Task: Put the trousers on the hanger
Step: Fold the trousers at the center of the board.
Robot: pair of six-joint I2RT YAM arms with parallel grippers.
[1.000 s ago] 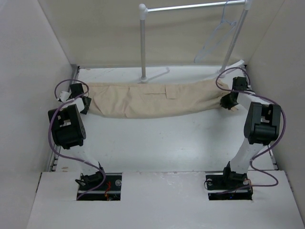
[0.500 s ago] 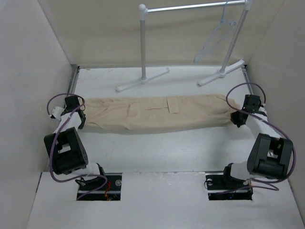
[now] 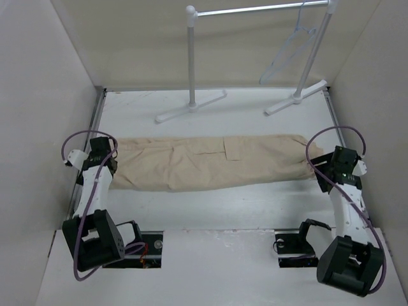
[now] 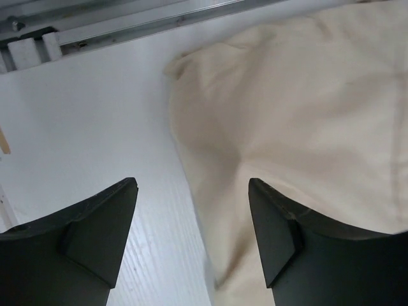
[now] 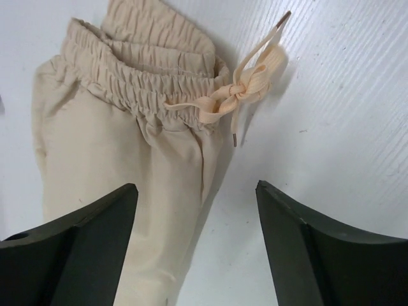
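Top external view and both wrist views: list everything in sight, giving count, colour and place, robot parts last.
trousers: one, beige, lying left to right across the middle of the table, waistband at the right end
drawstring: one, beige, tied in a bow at the waistband
hanger: one, pale bluish-white, hanging from the rail at the far right
rack: one, white, standing at the far edge
table: one, white
left gripper: one, black, open, at the trousers' left end
right gripper: one, black, open, at the waistband end
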